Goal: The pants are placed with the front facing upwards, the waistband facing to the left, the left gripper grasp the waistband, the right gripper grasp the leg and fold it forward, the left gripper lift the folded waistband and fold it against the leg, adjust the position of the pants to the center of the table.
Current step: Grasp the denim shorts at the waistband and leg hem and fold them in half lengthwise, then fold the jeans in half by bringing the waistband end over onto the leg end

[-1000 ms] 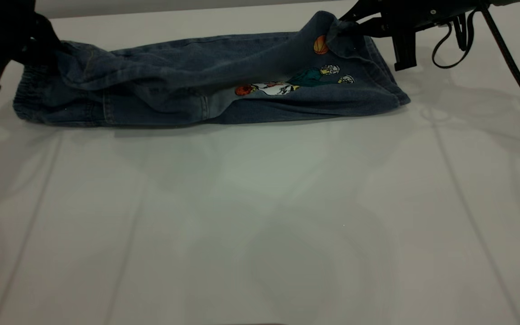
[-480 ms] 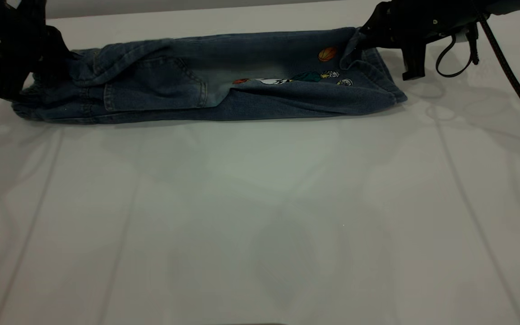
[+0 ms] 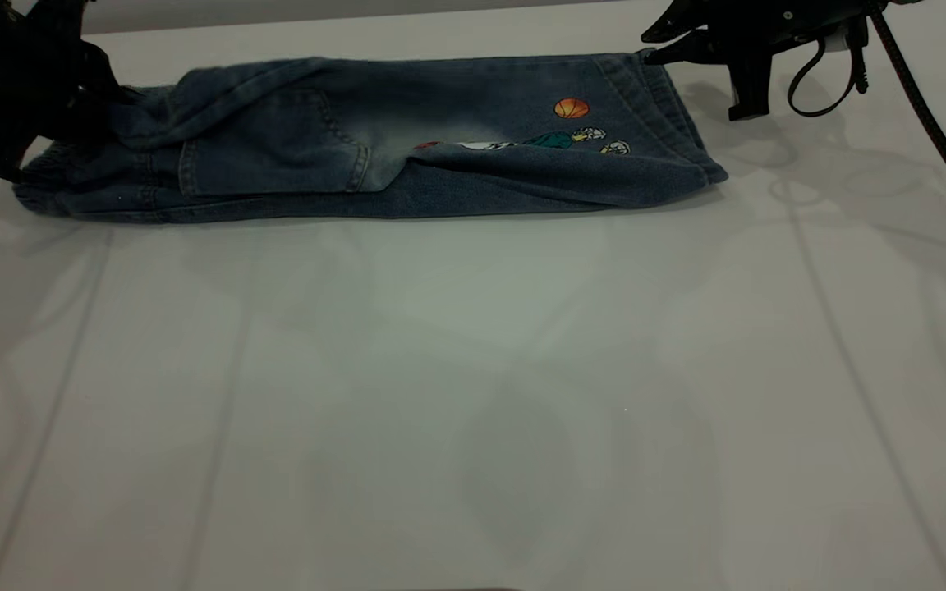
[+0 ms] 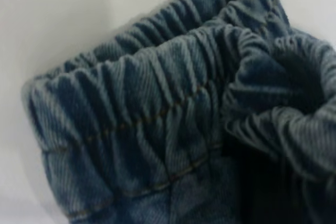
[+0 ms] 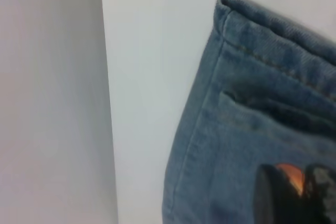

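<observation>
The blue denim pants (image 3: pixel 374 156) lie folded lengthwise along the far side of the white table (image 3: pixel 473 369), cartoon print (image 3: pixel 571 107) facing up. The gathered waistband (image 3: pixel 54 176) is at the left end, bunched and drawn up to my left gripper (image 3: pixel 107 103), which is shut on it. In the left wrist view the waistband (image 4: pixel 157 108) fills the frame and hides the jaws. My right gripper (image 3: pixel 652 48) hovers open just beyond the leg hem (image 3: pixel 662 90), touching no cloth. In the right wrist view its fingertips (image 5: pixel 273 192) stand apart over the denim (image 5: pixel 236 119).
A black cable (image 3: pixel 925 107) trails from the right arm across the table's right side. The table's far edge (image 3: pixel 358 18) runs just behind the pants. The wide white surface in front of the pants holds nothing.
The right gripper carried the leg down flat over the pants, let go and lifted off the cloth. The raised fold settled. The left gripper stayed at the waistband.
</observation>
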Robot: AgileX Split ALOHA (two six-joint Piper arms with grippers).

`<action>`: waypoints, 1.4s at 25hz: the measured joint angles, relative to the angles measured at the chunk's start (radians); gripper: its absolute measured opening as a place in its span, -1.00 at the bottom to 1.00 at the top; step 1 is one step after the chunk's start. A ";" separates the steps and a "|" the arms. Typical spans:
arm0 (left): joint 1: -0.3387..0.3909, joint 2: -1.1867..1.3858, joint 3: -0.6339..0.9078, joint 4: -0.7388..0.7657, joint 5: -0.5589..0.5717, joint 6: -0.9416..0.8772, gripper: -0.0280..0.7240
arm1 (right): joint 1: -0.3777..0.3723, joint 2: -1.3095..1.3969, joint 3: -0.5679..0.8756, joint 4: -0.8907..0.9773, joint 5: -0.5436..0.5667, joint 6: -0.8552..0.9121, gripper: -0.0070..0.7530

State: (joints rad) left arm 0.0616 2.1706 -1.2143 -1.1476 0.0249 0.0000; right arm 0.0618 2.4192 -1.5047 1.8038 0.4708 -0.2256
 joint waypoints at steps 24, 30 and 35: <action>0.001 -0.124 0.000 -0.100 -0.033 0.635 0.45 | 0.000 0.000 0.000 -0.005 0.354 -0.469 0.00; 0.007 -0.124 0.000 -0.096 0.088 0.729 0.45 | 0.000 0.000 0.000 -0.008 0.472 -0.553 0.00; 0.046 -0.125 0.000 0.050 0.254 0.710 0.45 | 0.000 0.000 0.000 -0.009 0.481 -0.573 0.00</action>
State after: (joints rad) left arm 0.1076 2.0460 -1.2143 -1.0974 0.2793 0.7105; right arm 0.0618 2.4192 -1.5047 1.7945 0.9515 -0.7984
